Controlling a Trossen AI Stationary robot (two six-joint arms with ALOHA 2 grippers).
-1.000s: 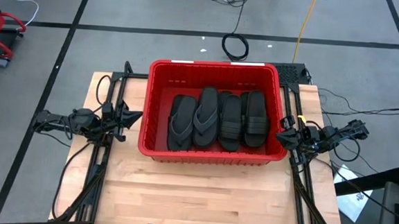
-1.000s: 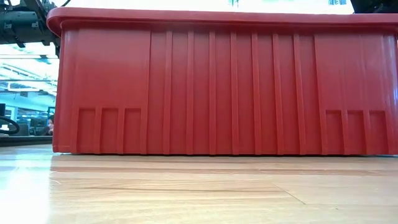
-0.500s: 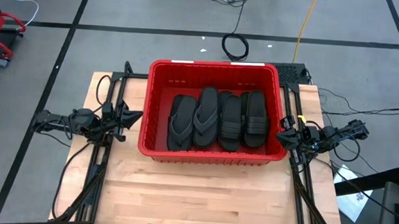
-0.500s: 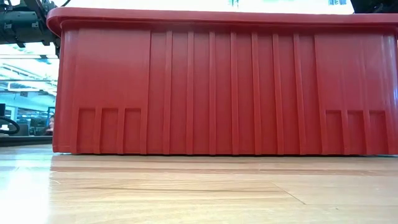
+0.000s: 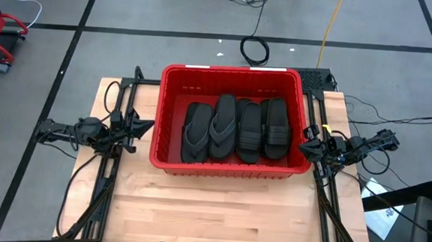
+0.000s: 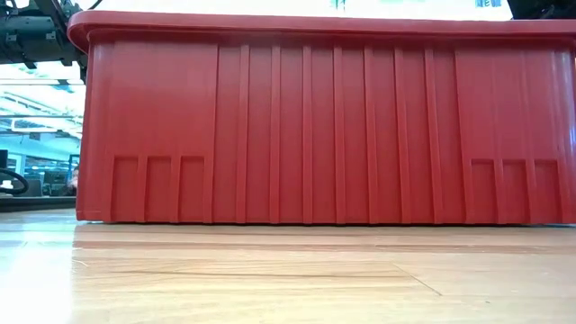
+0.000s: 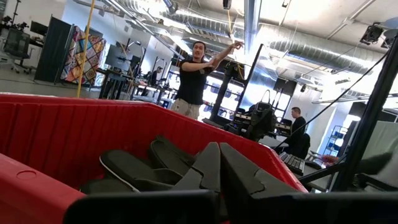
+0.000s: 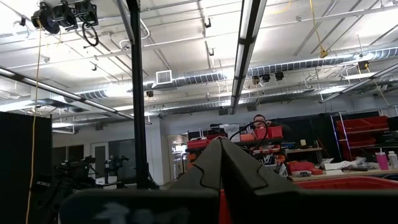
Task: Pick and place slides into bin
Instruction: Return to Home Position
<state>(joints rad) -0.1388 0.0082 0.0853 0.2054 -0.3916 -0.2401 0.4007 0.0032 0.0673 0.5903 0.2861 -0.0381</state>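
A large red bin (image 5: pixel 228 169) stands on a pale wooden tabletop (image 5: pixel 218 211), set toward the far edge and centred between the left and right edges. Inside it lie the black slides (image 5: pixel 249 132), four showing side by side across the floor of the bin, lengthwise from near wall to far wall. Whether more lie beneath them cannot be told. No slide shows on the bare wood around the bin.

The left gripper (image 5: pixel 147 124) sits raised near the middle of the tabletop's left edge, just beside the bin's left wall and pointing at it. Its own camera shows the two dark fingers (image 7: pixel 208 163) pressed together on nothing, with the bin's rim and the slides beyond them. The right gripper (image 5: pixel 302 147) sits likewise near the right edge, just beside the bin's right wall, its fingers (image 8: pixel 210 158) also closed together and empty.

Across the last second nothing has moved: bin, slides and both arms are in the same places. That stillness, with both grippers empty and drawn back to the sides, suggests the packing is done and the arms are at rest.

A person (image 7: pixel 193 74) stands in the room behind, arm raised.
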